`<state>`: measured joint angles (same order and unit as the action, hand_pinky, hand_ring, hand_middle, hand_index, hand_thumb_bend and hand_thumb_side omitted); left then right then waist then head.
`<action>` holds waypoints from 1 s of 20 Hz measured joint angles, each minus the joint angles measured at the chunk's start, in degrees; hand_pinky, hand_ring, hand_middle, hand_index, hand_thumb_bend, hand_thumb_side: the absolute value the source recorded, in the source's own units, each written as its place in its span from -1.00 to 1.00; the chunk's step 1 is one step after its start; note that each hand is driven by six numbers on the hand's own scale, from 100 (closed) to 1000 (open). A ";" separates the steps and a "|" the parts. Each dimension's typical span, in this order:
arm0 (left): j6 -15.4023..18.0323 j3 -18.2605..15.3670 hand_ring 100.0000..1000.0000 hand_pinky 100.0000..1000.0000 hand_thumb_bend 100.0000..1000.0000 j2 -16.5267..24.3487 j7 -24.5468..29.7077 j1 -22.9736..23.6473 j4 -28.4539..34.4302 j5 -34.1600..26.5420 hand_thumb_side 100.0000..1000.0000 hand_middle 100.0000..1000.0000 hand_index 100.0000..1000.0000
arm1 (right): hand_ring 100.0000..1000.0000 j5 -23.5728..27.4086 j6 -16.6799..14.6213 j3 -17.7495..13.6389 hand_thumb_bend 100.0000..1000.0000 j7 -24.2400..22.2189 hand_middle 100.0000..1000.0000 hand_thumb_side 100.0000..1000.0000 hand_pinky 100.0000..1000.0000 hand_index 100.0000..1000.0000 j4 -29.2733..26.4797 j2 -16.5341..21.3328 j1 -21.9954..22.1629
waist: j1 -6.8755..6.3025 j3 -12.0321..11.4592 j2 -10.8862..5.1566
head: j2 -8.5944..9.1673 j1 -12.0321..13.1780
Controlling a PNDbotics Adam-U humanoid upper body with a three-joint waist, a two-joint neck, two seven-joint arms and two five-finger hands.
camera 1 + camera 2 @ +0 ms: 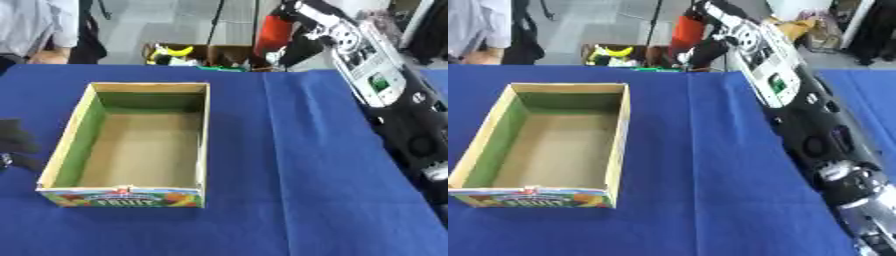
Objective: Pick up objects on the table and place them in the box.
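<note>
Your box [140, 145] sits on the left part of the blue table [297, 175], open on top, with nothing showing inside. Its near wall has a fruit picture. There is wide bare cloth to the right of the box and in front of it. Your right arm [798, 100] stretches up along the right side, past the far table edge. Your right hand [702, 50] is up there holding something red [686, 30]. Your left hand [13, 142] is a dark blur at the left edge, cut off, so its fingers are hard to make out.
</note>
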<state>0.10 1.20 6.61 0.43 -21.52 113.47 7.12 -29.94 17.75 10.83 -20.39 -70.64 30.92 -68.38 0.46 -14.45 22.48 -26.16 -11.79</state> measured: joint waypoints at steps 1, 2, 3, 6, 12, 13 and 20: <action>0.00 0.01 0.10 -0.13 -1.00 0.00 0.07 0.01 0.00 0.00 0.98 0.06 0.41 | 0.68 0.12 0.27 0.34 -1.00 0.01 -0.30 -1.00 0.42 -0.25 -0.65 -0.69 -0.22 | 0.07 -0.10 -0.16 | -0.01 -0.19; 0.01 0.02 0.10 -0.13 -1.00 -0.01 0.12 0.01 0.00 0.00 0.99 0.07 0.41 | 0.68 0.14 0.50 0.67 -1.00 0.05 -0.30 -1.00 0.42 -0.25 -1.28 -1.45 -0.36 | 0.18 -0.13 -0.28 | -0.02 -0.40; 0.02 0.03 0.10 -0.13 -1.00 -0.02 0.16 0.01 0.00 0.00 0.99 0.07 0.41 | 0.68 0.13 0.78 0.96 -1.00 0.14 -0.30 -1.00 0.42 -0.25 -1.84 -2.18 -0.46 | 0.25 -0.19 -0.34 | -0.02 -0.58; 0.03 0.06 0.10 -0.13 -1.00 -0.04 0.30 0.01 0.00 0.00 0.99 0.07 0.41 | 0.68 -0.25 1.63 1.93 -1.00 0.38 -0.30 -1.00 0.42 -0.24 -3.20 -4.79 -0.59 | 0.50 -0.55 -0.48 | -0.06 -1.18; -0.12 0.35 0.10 -0.13 -1.00 -0.10 0.51 0.11 0.00 0.00 1.00 0.07 0.41 | 0.70 0.14 2.69 3.04 -1.00 0.25 -0.30 -1.00 0.41 -0.25 -7.01 -10.60 -0.11 | 0.78 -0.87 -0.77 | -0.56 -2.02; -0.13 0.35 0.10 -0.13 -1.00 -0.11 0.53 0.15 0.00 0.00 1.00 0.07 0.41 | 0.70 0.34 2.93 3.26 -1.00 0.18 -0.30 -1.00 0.41 -0.25 -7.68 -11.44 0.14 | 0.82 -1.00 -0.77 | -0.60 -2.11; -0.23 0.41 0.10 -0.13 -1.00 -0.15 0.68 0.22 0.00 -0.02 1.00 0.07 0.41 | 0.69 0.24 5.05 4.98 -1.00 1.70 -0.32 -1.00 0.39 -0.26 -11.07 -16.58 0.87 | 1.10 -1.42 -0.77 | -0.99 -2.64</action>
<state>-0.13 1.61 6.46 1.11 -21.30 113.47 7.10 -29.70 22.80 15.81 -18.69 -81.71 14.34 -67.50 1.56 -15.87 21.71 -27.16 -14.43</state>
